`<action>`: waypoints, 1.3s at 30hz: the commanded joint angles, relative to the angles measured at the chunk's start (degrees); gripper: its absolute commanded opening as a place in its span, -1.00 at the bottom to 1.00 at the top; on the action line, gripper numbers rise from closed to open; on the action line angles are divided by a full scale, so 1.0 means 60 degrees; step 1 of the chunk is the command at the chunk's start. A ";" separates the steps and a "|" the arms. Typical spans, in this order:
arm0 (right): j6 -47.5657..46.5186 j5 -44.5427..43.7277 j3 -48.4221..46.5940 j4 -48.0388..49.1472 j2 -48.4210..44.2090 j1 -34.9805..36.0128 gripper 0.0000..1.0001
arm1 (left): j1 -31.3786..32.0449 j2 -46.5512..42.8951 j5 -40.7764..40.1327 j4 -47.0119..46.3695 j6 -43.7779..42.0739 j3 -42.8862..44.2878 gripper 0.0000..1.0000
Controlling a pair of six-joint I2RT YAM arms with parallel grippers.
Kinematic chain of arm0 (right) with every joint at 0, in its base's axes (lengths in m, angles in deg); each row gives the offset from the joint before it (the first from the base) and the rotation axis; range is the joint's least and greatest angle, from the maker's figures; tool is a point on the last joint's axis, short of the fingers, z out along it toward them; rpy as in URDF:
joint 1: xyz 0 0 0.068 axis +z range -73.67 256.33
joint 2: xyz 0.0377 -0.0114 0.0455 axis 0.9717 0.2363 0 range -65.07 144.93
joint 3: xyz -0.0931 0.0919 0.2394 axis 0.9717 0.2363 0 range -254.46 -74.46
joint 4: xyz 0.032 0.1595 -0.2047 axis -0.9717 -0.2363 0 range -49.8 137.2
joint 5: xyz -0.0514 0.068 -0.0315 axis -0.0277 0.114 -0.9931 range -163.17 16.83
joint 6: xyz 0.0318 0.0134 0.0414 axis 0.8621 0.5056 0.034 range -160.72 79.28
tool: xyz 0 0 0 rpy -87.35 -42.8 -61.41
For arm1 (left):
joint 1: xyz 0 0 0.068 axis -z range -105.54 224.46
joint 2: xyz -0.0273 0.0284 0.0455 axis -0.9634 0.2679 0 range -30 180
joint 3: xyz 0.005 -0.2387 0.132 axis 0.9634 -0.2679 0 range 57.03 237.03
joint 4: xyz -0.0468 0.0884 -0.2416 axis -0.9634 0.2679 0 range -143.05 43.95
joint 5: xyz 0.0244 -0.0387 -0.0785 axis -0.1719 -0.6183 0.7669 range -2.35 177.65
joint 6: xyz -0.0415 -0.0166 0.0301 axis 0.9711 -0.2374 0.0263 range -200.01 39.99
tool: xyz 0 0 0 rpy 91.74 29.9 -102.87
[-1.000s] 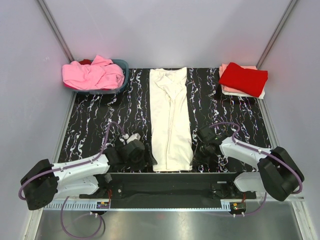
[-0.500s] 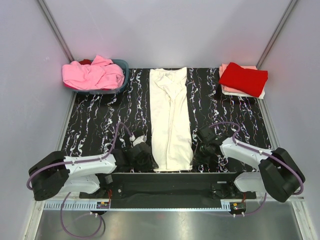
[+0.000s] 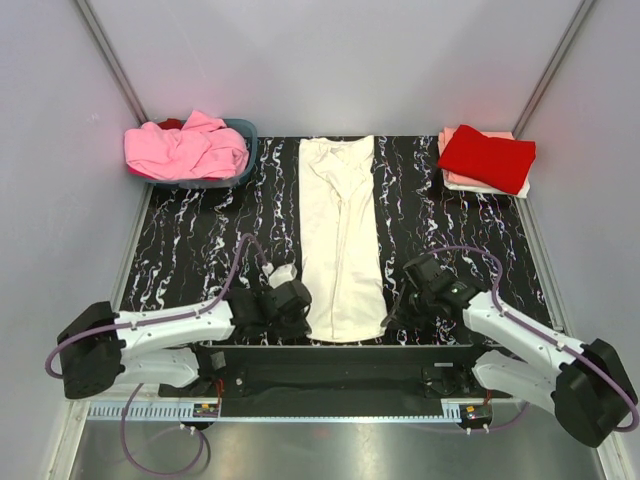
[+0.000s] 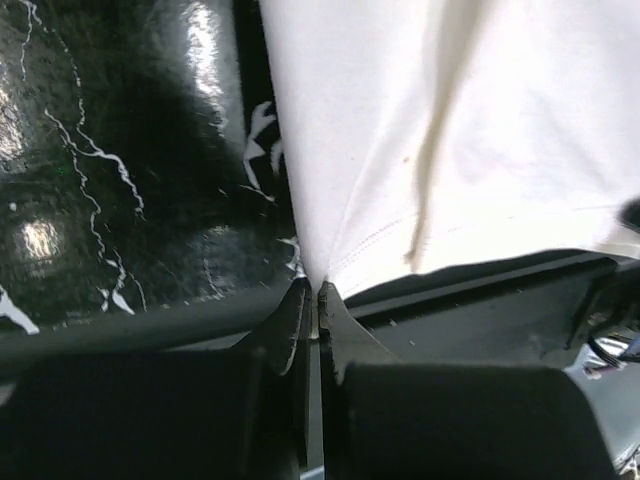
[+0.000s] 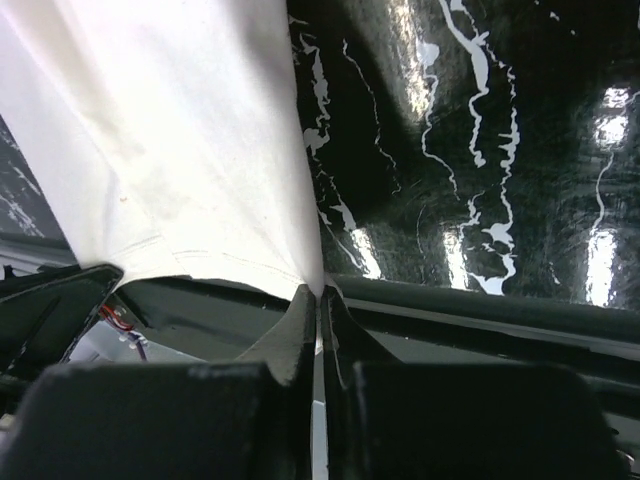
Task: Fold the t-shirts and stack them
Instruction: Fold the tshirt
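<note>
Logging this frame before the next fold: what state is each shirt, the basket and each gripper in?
cream-white t-shirt: flat, folded into a long strip.
left gripper: shut on the cream-white t-shirt's near-left corner.
right gripper: shut on its near-right corner.
pink t-shirt: crumpled in the basket.
red t-shirt: folded, topping the pile.
basket: upright, filled.

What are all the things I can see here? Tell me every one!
cream-white t-shirt: one, cream-white, laid out long in the table's middle
pink t-shirt: one, pink, heaped in the basket
basket: one, blue-grey, far left corner
red t-shirt: one, red, folded atop the far right stack
peach t-shirt: one, pale peach, under the red one
table: one, black with white veins, beneath everything
left gripper: one, black, shut on the cream-white t-shirt's near left corner
right gripper: one, black, shut on its near right corner
</note>
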 commanded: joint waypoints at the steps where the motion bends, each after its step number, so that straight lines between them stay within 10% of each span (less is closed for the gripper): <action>1: 0.0349 0.0083 -0.0181 -0.0539 -0.0486 0.0096 -1.00 | 0.0193 -0.0488 -0.0803 0.1289 0.0042 0.1088 -1.00; 15: -0.1481 -0.1808 -0.4780 -0.1787 0.2044 -0.0562 -1.00 | -0.1987 0.0126 -0.0688 0.2273 -0.2095 0.3606 -1.00; 39: -0.3796 -0.0929 -1.1577 -0.2064 0.8900 -0.3053 -1.00 | -0.6003 0.6644 0.1832 0.2127 -0.5714 0.9804 -1.00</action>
